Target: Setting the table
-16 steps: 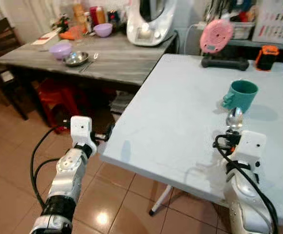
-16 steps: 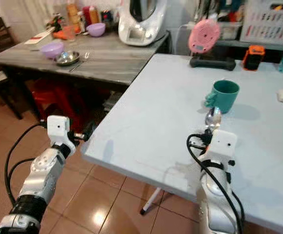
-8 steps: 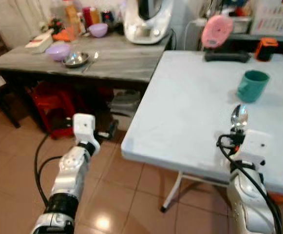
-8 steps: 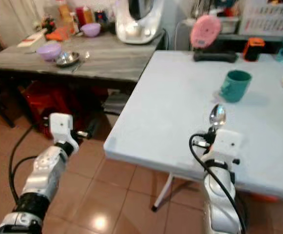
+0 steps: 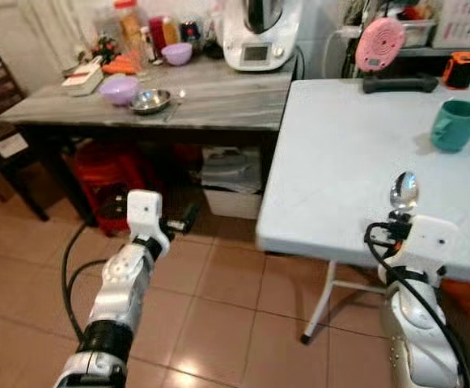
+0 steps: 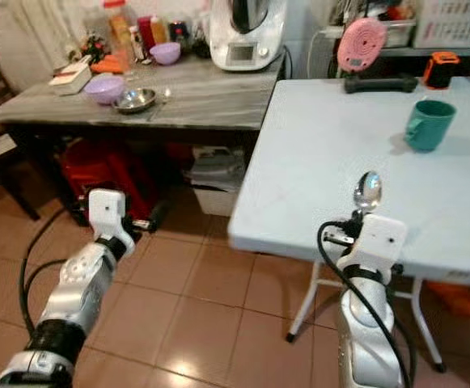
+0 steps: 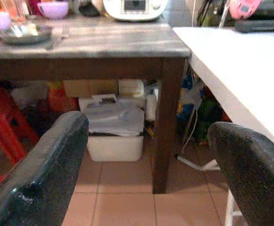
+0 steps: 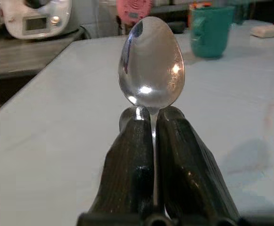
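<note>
Right hand is gripping a spoon over the white desk's near edge.

The right hand's two fingers are pinching the spoon's handle, its bowl standing upright, well short of the green mug sitting farther back on the white desk. The left hand is hovering over the tiled floor with its fingers spread wide, facing the dark wooden desk, which is carrying a metal bowl and purple bowls.
</note>
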Motion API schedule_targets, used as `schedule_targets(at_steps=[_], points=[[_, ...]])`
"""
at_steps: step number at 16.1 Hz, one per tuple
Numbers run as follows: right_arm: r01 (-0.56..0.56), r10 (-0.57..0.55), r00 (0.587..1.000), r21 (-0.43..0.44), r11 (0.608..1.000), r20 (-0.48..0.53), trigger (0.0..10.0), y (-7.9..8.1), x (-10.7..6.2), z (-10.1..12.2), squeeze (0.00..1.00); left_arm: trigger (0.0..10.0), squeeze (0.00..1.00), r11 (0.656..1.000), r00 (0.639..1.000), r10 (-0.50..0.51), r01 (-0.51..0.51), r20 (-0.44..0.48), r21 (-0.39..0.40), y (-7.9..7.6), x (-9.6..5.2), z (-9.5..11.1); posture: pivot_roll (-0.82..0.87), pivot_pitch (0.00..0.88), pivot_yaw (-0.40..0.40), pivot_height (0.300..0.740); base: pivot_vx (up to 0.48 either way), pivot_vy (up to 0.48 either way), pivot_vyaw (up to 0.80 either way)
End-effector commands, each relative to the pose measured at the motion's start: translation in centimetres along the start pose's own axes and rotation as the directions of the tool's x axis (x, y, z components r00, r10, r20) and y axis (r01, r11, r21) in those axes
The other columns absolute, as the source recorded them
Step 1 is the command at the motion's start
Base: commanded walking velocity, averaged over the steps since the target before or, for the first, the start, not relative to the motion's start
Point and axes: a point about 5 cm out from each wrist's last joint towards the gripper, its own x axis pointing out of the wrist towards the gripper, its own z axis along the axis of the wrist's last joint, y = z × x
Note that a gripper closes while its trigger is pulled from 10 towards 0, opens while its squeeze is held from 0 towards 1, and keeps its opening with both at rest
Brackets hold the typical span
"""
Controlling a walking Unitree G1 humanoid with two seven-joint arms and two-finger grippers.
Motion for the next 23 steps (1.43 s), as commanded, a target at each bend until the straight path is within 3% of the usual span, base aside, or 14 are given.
schedule_targets(at_steps=[1,9,18,23], points=[[-0.025,0.024,0.999,0.025,0.999,0.029,10.0,1.1,-0.1,0.6,0.00,10.0,0.00,0.999,0.999,0.038,-0.037,-0.011,0.021,1.4,-0.5,0.0,-0.06,0.000,0.095,0.740,0.000,0.480,0.00],[-0.008,0.007,0.999,0.028,1.000,0.040,10.0,0.8,0.0,0.7,0.00,10.0,0.00,0.999,1.000,0.019,-0.018,-0.004,0.034,1.5,0.1,0.6,-0.06,0.000,0.105,0.740,0.000,0.480,0.00],[-0.010,0.009,0.999,0.031,0.999,0.049,10.0,1.0,0.1,0.8,0.00,10.0,0.00,0.992,0.995,-0.085,0.079,0.058,0.096,0.4,0.1,1.5,-0.06,0.000,0.104,0.740,0.000,0.000,0.00],[-0.016,0.015,0.999,0.031,0.999,0.049,10.0,1.1,0.2,0.9,0.00,10.0,0.00,0.995,0.997,-0.055,0.050,0.047,0.089,0.7,0.0,1.3,-0.06,0.000,0.097,0.740,0.000,0.000,0.00]])
